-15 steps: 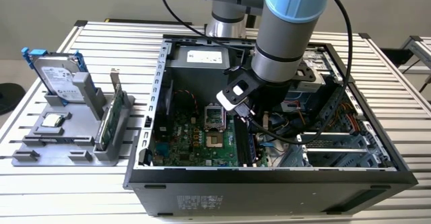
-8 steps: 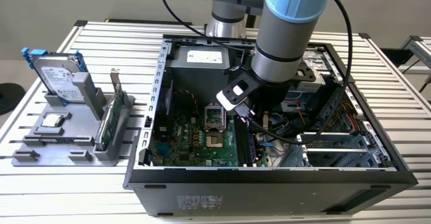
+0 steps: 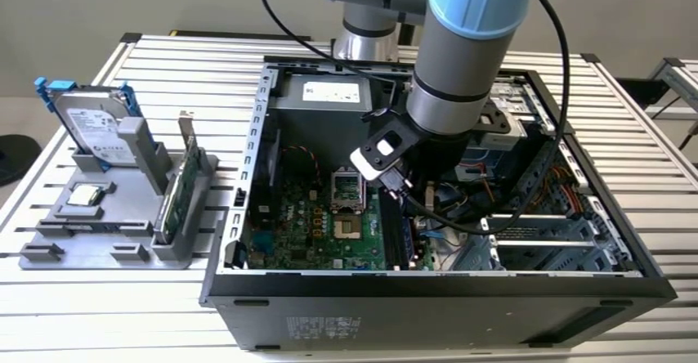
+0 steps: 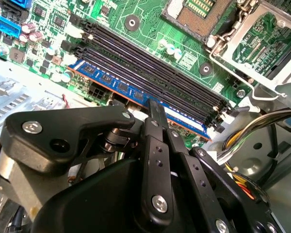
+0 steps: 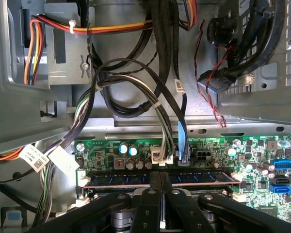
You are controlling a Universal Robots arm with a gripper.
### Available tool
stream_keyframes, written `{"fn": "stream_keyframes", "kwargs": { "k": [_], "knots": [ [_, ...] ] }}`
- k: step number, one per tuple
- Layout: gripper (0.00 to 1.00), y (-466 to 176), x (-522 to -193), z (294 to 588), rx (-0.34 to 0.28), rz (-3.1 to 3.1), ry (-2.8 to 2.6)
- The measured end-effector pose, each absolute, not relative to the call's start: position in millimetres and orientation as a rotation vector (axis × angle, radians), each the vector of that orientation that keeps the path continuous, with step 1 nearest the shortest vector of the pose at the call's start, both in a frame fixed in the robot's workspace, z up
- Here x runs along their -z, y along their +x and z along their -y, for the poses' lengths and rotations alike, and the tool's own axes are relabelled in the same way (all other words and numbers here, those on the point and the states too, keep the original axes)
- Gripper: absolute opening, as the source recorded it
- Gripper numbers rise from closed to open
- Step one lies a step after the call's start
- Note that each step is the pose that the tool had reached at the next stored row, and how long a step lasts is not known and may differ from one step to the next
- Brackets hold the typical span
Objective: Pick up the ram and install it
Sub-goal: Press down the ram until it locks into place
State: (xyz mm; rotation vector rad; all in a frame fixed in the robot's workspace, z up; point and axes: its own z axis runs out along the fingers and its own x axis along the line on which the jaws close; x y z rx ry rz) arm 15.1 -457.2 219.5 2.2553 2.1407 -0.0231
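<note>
Ram, a thin, long stick of circuit board with dark chips and a blue label strip (image 4: pixel 136 92), stands on edge in the outermost of the long black memory slots (image 4: pixel 150 63) on the green motherboard (image 4: pixel 145 24), inside the open black computer case (image 3: pixel 436 285). In the second wrist view the black two-fingered gripper (image 4: pixel 155 109) reaches down onto the stick near its middle, one narrow fingertip (image 4: pixel 154 108) pressed against its upper edge. In the first wrist view the same stick (image 5: pixel 121 178) runs across just ahead of the fingers (image 5: pixel 154 175), which are closed together on its middle. In the exterior view the grey and blue robot arm (image 3: pixel 463 52) drops into the case beside the silver processor socket (image 3: pixel 345 187). On the exterior view's left, a grey plastic fixture (image 3: pixel 109 232) on the slatted aluminium table (image 3: pixel 65 314) carries a silver hard drive with blue rails (image 3: pixel 93 126) and a green expansion card with a metal bracket (image 3: pixel 180 187), well apart from the case.
</note>
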Motion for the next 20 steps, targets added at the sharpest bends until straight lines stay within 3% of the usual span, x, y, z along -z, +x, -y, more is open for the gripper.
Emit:
{"fn": "stream_keyframes", "kwargs": {
  "k": [20],
  "knots": [
    [0.0,15.2,-221.9,456.9,0.019,-2.142,2.257]
  ]
}}
